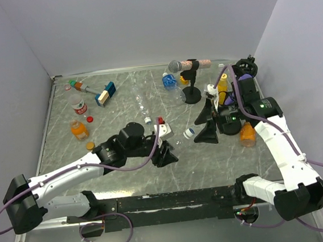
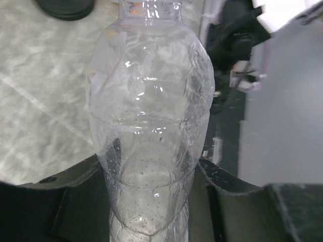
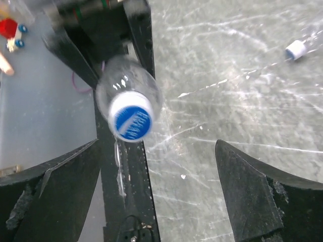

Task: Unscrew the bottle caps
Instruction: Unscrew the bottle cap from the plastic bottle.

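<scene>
- The left pincer (image 1: 167, 153) (image 2: 156, 201) reaches out over the middle of the counter (image 1: 234, 160). It is clamped on the belly of a clear bottle (image 1: 178, 143) (image 2: 151, 126).
- In the left wrist view its dark fingers (image 2: 75, 201) press the bottle from both sides, and the neck points away towards the right arm.
- The bottle is held off the counter, lying roughly level. Its blue-and-white cap (image 1: 189, 132) (image 3: 130, 118) sits on the neck and faces the right pincer.
- The right pincer (image 1: 199, 127) (image 3: 156, 146) stands wide open. Its two fingers (image 3: 242, 191) are well apart and neither touches the cap.
- From the right wrist, the cap shows end-on and slightly blurred, nearer the finger on the left of that view.
- At the left of the counter stands an orange bottle (image 1: 78, 129), with a loose red cap (image 1: 90, 119) and an orange cap (image 1: 89, 145) lying near it.
- At the far right a yellow bottle (image 1: 222, 89) stands beside the right arm.
- A microphone (image 1: 187, 66) sits on its stand at the back.
</scene>
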{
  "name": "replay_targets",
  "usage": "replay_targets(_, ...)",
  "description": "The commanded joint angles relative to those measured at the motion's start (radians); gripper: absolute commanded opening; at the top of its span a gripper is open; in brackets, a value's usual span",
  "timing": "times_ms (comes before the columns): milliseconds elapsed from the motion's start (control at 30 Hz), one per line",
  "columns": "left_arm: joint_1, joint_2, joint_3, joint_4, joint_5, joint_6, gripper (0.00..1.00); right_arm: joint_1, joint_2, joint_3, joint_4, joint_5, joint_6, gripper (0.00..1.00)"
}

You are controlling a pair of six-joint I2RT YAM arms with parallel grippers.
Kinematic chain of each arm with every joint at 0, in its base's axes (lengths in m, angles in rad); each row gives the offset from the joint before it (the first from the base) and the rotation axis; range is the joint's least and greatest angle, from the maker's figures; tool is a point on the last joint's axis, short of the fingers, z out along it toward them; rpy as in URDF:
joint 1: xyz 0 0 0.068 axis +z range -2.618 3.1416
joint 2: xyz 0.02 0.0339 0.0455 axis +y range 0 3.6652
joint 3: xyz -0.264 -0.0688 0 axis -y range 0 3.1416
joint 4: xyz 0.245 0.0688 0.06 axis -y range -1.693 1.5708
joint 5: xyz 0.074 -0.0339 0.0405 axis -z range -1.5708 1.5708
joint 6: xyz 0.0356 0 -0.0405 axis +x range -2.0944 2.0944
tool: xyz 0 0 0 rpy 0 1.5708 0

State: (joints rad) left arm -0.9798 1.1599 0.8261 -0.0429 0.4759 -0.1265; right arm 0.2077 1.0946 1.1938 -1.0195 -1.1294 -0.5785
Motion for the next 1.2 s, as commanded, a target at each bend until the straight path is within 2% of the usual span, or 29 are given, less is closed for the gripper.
replay_targets(0, -0.077, -0.035, 0.051, -0.066, -0.245, 0.085, 0.19, -0.021, -0.002, 0.095, -0.065, -0.029, 0.058, 0.99)
replay_targets(133, -0.16, -0.017, 0.07, -0.098, -0.468, 0.113, 0.18, -0.025, 0.017, 0.127, -0.094, -0.069, 0.152, 0.99)
replay_targets(300, -0.232, -0.003, 0.09, -0.097, -0.701, 0.114, 0.18, -0.025, 0.076, 0.142, -0.109, 0.034, 0.287, 0.99)
replay_targets(400, -0.253, 0.001, 0.096, -0.081, -0.761, 0.114, 0.18, -0.025, 0.12, 0.15, -0.148, 0.017, 0.301, 0.99)
replay_targets(533, -0.27, 0.024, 0.103, -0.069, -0.769, 0.114, 0.17, -0.025, 0.155, 0.158, -0.143, -0.027, 0.328, 0.96)
replay_targets(933, -0.287, 0.073, 0.134, -0.072, -0.786, 0.114, 0.17, -0.024, 0.212, 0.173, -0.163, -0.064, 0.318, 0.63)
replay_targets(1167, -0.286, 0.078, 0.131, -0.074, -0.76, 0.114, 0.17, -0.024, 0.225, 0.181, -0.18, -0.069, 0.28, 0.32)
